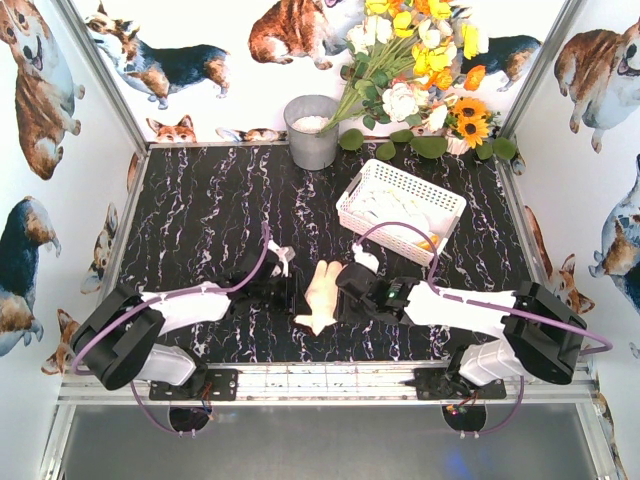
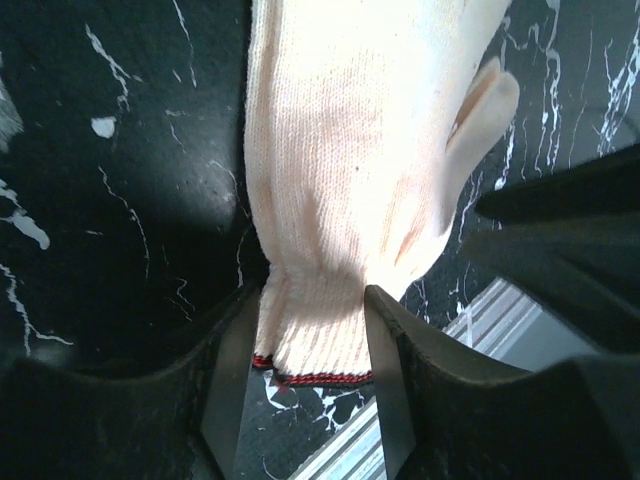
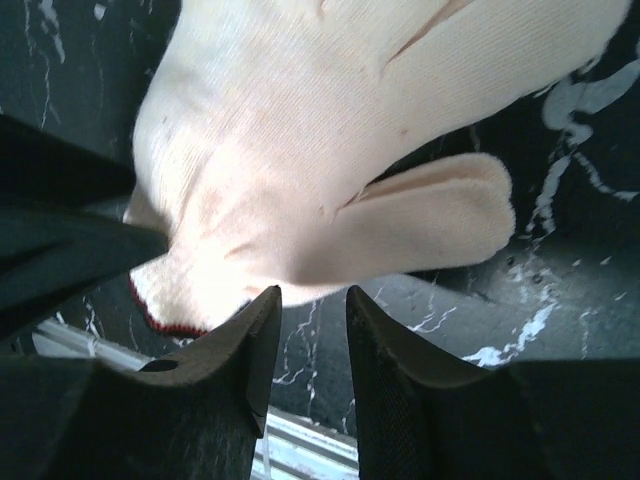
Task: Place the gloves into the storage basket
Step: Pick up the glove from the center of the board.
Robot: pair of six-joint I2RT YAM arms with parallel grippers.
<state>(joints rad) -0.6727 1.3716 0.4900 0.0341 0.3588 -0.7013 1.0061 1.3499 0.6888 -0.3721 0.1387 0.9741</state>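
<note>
Lying near the counter's six-o'clock edge, a cream glove has its cuff approached by the open left pincer from nine o'clock. The right pincer, at three o'clock, stands narrowly parted and empty. The storage basket sits at two o'clock behind a purple cable, the grey bucket at twelve.

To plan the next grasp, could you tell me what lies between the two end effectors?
One cream knit glove lies between the left end effector and the right end effector, which the top view shows most plainly.
</note>
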